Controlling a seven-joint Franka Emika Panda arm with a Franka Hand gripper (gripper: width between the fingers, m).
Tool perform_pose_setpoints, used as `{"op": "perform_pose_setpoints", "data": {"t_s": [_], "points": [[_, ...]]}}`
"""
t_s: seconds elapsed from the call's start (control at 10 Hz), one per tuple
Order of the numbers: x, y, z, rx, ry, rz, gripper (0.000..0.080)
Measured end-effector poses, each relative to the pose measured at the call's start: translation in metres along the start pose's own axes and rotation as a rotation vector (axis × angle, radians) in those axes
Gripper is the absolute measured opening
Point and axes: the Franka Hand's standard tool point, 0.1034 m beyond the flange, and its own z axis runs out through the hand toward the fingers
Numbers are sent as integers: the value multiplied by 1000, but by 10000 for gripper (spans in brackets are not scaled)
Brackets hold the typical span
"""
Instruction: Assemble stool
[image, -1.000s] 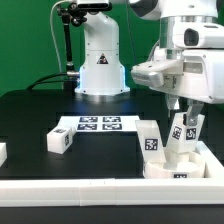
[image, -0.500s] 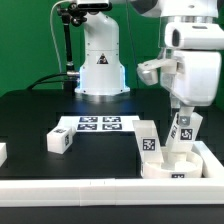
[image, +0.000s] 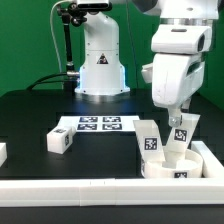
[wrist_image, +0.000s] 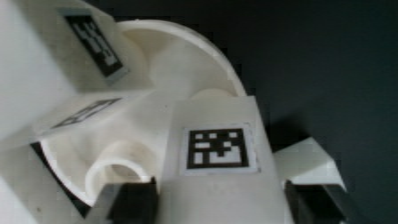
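The end effector (image: 179, 124), half-closed on a leg (image: 181, 136), is twisting (visibly swung round). The leg is probably threading into the seat (image: 163, 168).

A plain green wall (image: 30, 40) backs the black table (image: 30, 115); a white rail (image: 60, 189) edges its near side.

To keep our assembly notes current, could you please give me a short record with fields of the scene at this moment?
Gripper: two-finger gripper, shut on the held leg
Held leg: small blocky white plastic leg with a square tag, tilted on the seat
Seat: short round white plastic ring, at the exterior view's right
Second leg: white tagged block, standing on the seat
Loose leg: white tagged block, lying on the black table
Marker board: flat white sheet, behind the loose leg
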Motion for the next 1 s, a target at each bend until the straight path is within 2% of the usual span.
{"op": "perform_pose_setpoints", "data": {"t_s": [0.4,0.8,1.0], "points": [[0,-1,0,2,4,221,342],[2,-4,1,3,76,637,342],[4,-5,1,20,100,796,342]]}}
